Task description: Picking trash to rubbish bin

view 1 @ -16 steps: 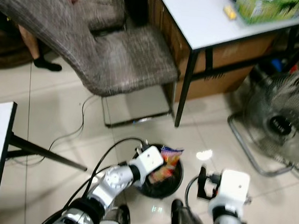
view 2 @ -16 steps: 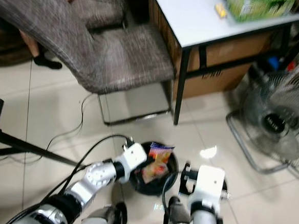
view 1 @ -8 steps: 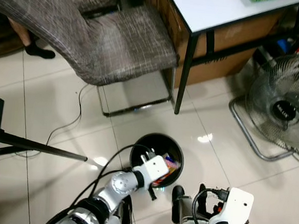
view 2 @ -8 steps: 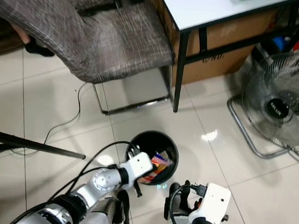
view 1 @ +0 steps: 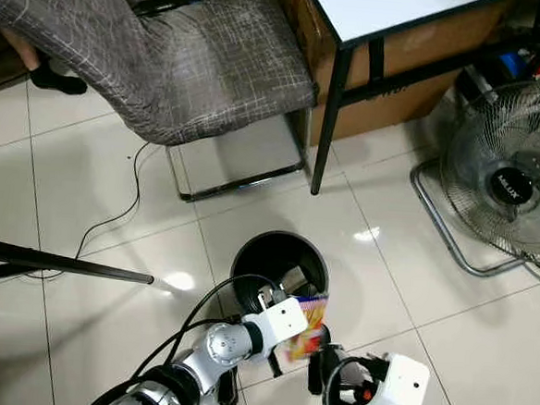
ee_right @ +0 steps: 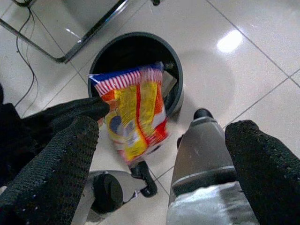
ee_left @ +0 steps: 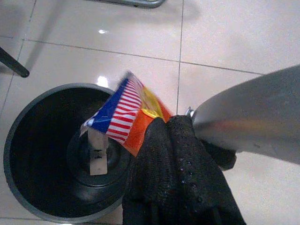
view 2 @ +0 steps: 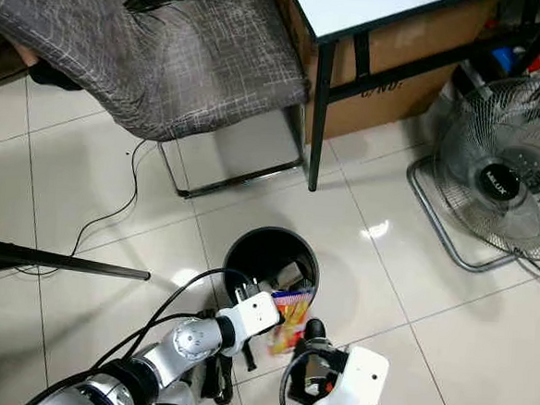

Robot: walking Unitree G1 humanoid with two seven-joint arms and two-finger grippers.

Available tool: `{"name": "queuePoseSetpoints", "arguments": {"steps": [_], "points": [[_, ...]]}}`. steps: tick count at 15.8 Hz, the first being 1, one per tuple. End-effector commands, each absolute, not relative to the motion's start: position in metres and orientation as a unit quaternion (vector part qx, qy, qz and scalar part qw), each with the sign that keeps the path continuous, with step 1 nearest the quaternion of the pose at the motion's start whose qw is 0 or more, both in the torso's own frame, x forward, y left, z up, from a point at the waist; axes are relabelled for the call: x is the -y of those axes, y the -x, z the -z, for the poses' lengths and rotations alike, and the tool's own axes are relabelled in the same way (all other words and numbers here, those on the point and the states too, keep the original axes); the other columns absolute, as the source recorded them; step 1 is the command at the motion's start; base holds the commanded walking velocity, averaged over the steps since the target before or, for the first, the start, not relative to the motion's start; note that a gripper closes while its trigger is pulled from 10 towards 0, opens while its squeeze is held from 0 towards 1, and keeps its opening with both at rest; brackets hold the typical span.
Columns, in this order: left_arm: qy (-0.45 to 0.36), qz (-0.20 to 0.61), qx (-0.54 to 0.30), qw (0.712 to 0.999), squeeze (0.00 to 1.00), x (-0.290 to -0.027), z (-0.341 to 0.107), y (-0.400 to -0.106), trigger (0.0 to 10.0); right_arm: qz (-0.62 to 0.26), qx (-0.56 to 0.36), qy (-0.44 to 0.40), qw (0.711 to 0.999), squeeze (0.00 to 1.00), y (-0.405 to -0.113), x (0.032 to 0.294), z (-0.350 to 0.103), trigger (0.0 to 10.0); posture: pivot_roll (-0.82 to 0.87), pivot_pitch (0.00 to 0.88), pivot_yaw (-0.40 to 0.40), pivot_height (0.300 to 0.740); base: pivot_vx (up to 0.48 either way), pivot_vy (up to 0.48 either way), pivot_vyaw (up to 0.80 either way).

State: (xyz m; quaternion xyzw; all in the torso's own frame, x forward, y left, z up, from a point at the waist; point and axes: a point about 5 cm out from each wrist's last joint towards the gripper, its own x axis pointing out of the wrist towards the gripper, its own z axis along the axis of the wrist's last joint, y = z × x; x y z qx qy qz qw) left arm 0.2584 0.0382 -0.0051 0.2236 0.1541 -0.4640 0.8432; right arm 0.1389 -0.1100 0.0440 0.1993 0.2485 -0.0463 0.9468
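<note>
Left eye view, bottom centre of the frame: the left gripper (view 1: 309, 328) is clenched on a snack wrapper (view 1: 306, 322), orange and yellow with a red-and-white striped, blue-edged top. Half a second ago the wrapper hung inside the mouth of the rubbish bin (view 1: 247, 261); now it sits at the near edge of the rim, towards the lower right, partly over the floor tile. The whole picture has also shifted, so some of that change is the camera moving. In the left wrist view the black fingers (ee_left: 174, 154) pinch the wrapper's lower corner, with its striped end tipped over the dark bin opening. My judgement: the trash is not yet dropped, and letting go here risks it landing on the rim or floor.

At the bottom right, the right gripper (ee_right: 154, 154) hangs with its fingers spread apart, holding nothing.

Farther up the frame lie a black cable (view 1: 121, 206), a grey fabric chair (view 1: 214, 69), a white table (view 1: 395, 3) and, at the right edge, a floor fan (view 1: 512, 187).
</note>
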Motion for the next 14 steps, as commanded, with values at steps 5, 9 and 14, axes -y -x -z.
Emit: {"name": "queuePoseSetpoints", "arguments": {"steps": [5,9,14], "points": [[-0.192,0.436,-0.177,0.861,0.00,-0.028,0.011,-0.253,10.0,0.023,-0.219,-0.257,0.941,0.00,-0.155,0.082,-0.063,10.0,-0.13,0.424,0.091,0.740,0.000,0.000,0.00],[-0.167,0.382,-0.181,0.891,0.00,-0.031,-0.002,-0.274,10.0,0.010,-0.206,-0.257,0.944,0.00,-0.158,0.079,-0.071,10.0,-0.14,0.423,0.089,0.740,0.000,0.000,0.00],[-0.168,0.311,-0.178,0.918,0.00,-0.046,-0.022,-0.305,10.0,-0.001,-0.203,-0.251,0.946,0.00,-0.159,0.080,-0.073,10.0,-0.14,0.414,0.070,0.740,0.000,0.000,0.00]]}}
